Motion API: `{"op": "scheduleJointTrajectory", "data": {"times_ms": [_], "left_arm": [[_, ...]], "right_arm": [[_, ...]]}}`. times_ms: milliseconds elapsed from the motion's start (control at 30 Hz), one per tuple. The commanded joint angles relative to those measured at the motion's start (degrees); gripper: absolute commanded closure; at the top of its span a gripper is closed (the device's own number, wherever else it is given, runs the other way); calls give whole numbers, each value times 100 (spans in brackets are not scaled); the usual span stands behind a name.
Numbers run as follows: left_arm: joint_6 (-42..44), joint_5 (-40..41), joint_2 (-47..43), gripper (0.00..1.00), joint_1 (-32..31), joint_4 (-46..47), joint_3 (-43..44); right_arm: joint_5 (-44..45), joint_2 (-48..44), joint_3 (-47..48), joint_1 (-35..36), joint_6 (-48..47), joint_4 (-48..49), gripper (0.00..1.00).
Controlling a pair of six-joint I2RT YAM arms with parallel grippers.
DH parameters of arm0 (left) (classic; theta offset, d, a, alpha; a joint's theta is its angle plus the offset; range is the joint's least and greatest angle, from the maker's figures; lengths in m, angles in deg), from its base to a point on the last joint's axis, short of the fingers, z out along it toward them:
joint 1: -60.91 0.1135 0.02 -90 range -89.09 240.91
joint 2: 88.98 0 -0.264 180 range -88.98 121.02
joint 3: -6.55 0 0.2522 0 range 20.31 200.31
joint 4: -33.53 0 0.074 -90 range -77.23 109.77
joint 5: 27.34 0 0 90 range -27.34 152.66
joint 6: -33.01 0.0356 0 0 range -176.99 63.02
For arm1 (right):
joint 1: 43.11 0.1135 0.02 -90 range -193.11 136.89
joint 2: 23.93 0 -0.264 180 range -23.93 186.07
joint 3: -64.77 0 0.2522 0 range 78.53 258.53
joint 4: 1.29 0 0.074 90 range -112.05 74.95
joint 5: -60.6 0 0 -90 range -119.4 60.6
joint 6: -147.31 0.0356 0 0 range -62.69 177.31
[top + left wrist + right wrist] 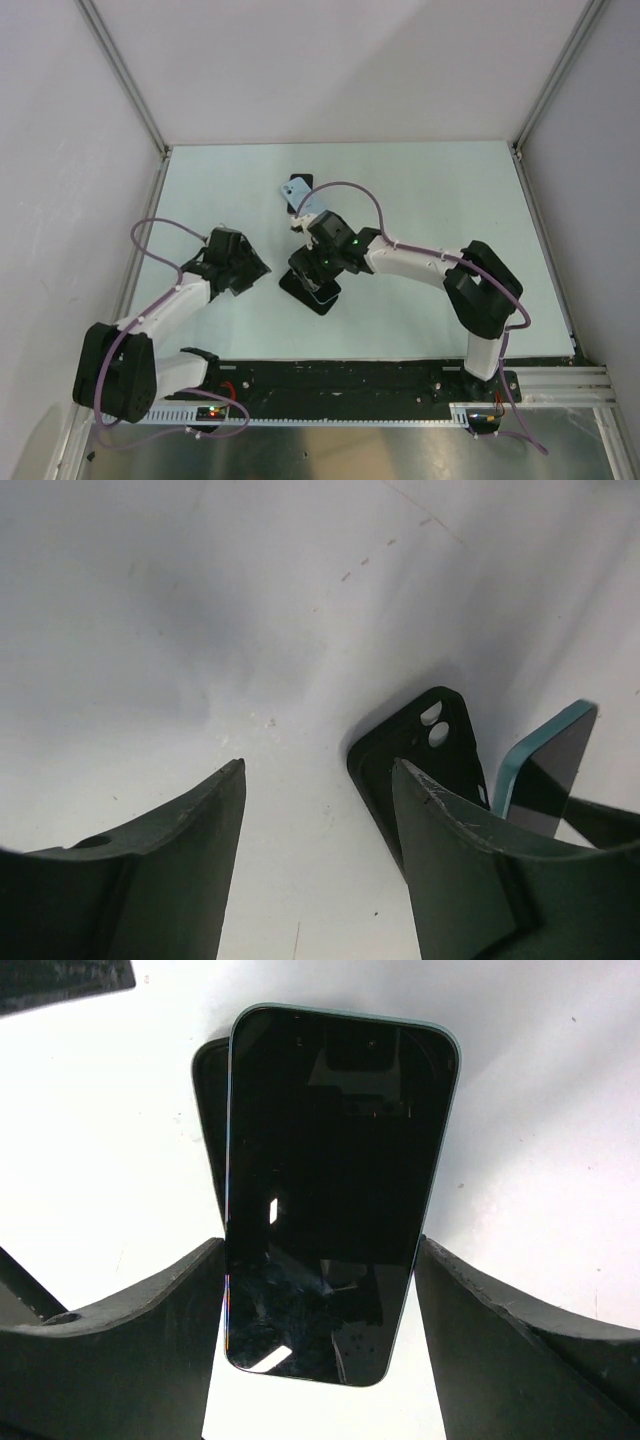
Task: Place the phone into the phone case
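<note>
Phone [330,1190] is clamped by its long edges in the right tool [320,268], screen toward the wrist camera, tilted above the case [300,290]; the case lies flat on the bench [440,200] just beneath, showing as a dark sliver past the phone's left edge in the right wrist view; whether the phone's far end touches the case cannot be told. Right arm rises from its base at the near right, elbow bent high by the right side, forearm running left across the bench to the middle, wrist pitched down over the case. Left arm bends up from the near left, forearm angled toward the middle; its tool [243,265] hangs just left of the case and apart from it; its fingers [150,870] stand wide with only bare bench between them. From the left wrist the case shows its camera cut-outs, the phone's teal edge slanting beside it. A black item [298,184] and a pale blue item [308,203] lie together farther back.
</note>
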Motion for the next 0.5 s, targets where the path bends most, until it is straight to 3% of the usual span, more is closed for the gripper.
{"op": "scheduleJointTrajectory", "data": {"times_ms": [0, 467], "left_arm": [[-148, -37, -342, 35, 260, 109, -84], [-82, -220, -518, 35, 427, 107, -169]], "right_arm": [[476, -110, 51, 341, -436, 488, 49], [1163, 486, 49, 793, -1065, 999, 48]]}}
